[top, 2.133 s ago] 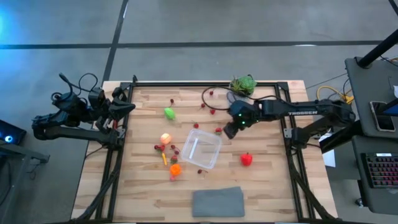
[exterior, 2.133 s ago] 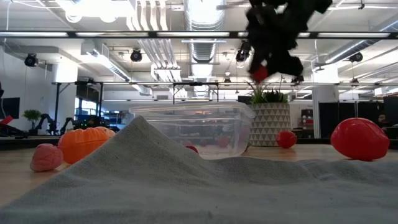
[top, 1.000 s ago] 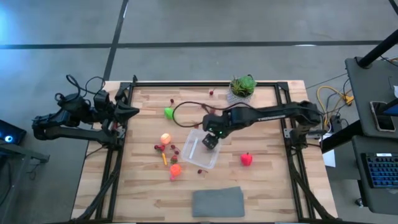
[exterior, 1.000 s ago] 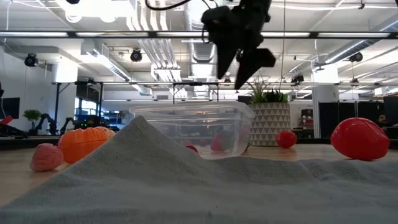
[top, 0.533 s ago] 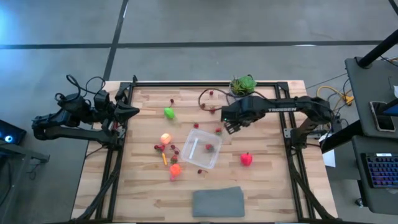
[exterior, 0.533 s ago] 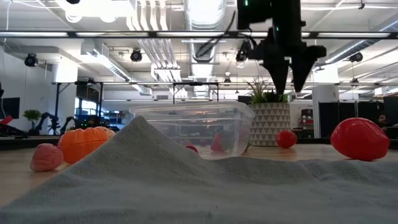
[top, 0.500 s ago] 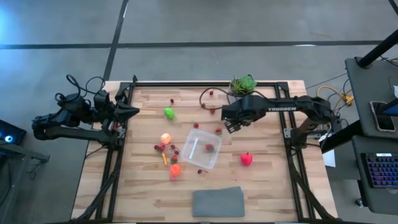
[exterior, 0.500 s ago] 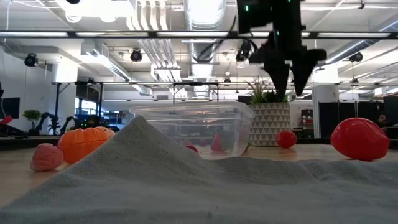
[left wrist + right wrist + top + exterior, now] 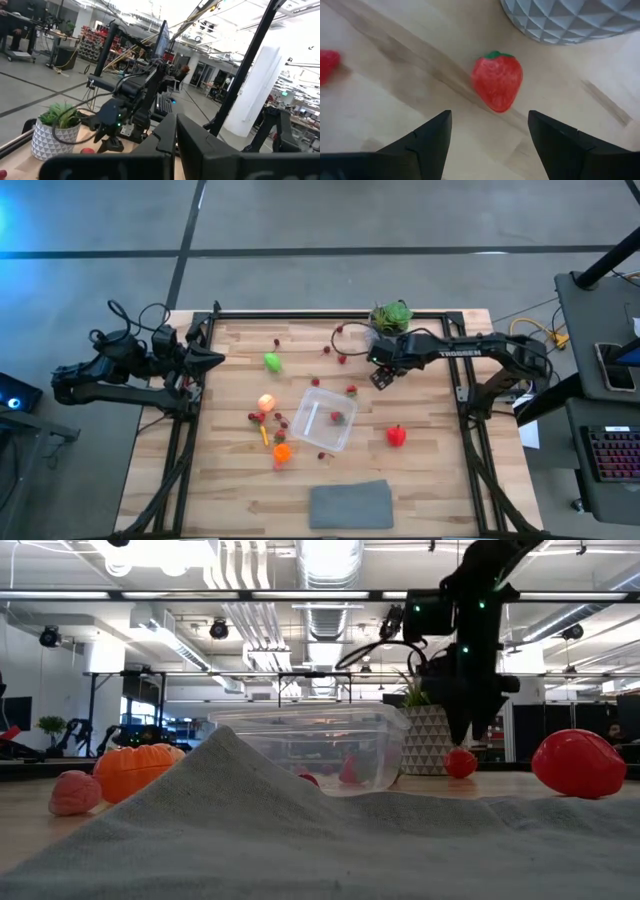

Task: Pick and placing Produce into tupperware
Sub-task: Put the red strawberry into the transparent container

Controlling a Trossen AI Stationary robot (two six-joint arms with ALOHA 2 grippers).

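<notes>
The clear tupperware (image 9: 322,420) stands mid-table with a red piece (image 9: 338,417) inside. My right gripper (image 9: 490,137) hangs open, pointing steeply down over a red strawberry (image 9: 497,87) that lies on the wood beside the white plant pot (image 9: 570,17); its fingers stand apart from the berry. In the low view the gripper (image 9: 470,740) hangs just above that strawberry (image 9: 460,762). More produce lies left of the tub: a green piece (image 9: 272,361), a peach-yellow one (image 9: 266,402), an orange one (image 9: 282,451). My left gripper (image 9: 212,355) waits shut at the table's left edge.
A large red piece (image 9: 397,436) lies right of the tub. Small dark red berries (image 9: 342,359) are scattered at the far side and left of the tub. A grey cloth (image 9: 350,505) lies at the near edge. A dark cable (image 9: 345,330) loops near the potted plant (image 9: 390,315).
My right gripper has gone from above the tupperware toward the table's far right, to the plant pot, and has come down over the strawberry, tipping to point more steeply down. Its fingers stay open. The red piece is now in the tub.
</notes>
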